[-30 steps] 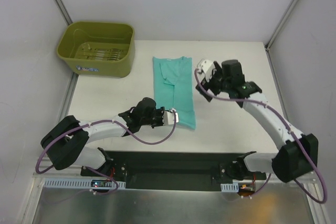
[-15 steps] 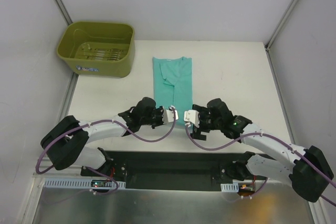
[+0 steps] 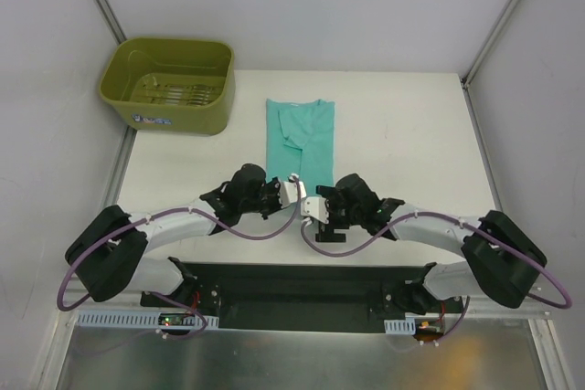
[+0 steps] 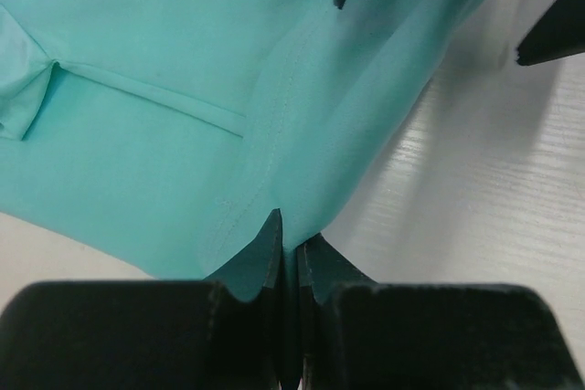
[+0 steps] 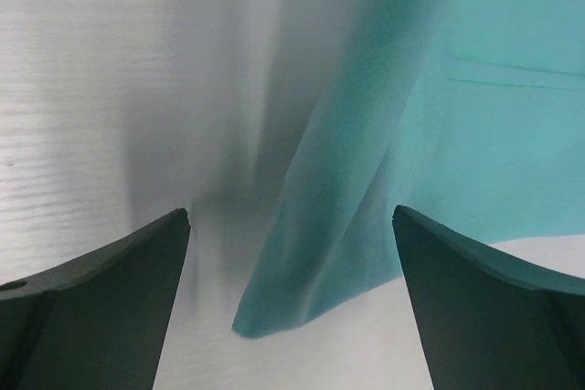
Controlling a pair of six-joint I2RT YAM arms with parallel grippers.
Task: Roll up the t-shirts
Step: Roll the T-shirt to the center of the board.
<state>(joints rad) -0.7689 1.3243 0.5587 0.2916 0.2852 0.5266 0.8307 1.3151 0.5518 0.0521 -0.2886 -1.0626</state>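
The teal t-shirt (image 3: 302,134) lies folded into a long strip on the white table (image 3: 402,134), collar end toward the back. My left gripper (image 3: 296,192) is at its near hem. In the left wrist view the left gripper (image 4: 291,230) is shut on a pinch of the t-shirt (image 4: 164,134), and the hem is lifted off the table. My right gripper (image 3: 312,208) sits close beside it. In the right wrist view the right gripper (image 5: 288,216) stands wide open, with the near corner of the t-shirt (image 5: 302,289) between its fingers and not touching them.
An olive-green plastic tub (image 3: 167,84) stands at the back left corner of the table. Frame posts rise at the back left and back right. The two wrists are almost touching at the table's front middle.
My right arm has swung from beside the shirt's right edge down to its near hem, next to the left gripper. The left gripper has drawn the hem slightly back and up.
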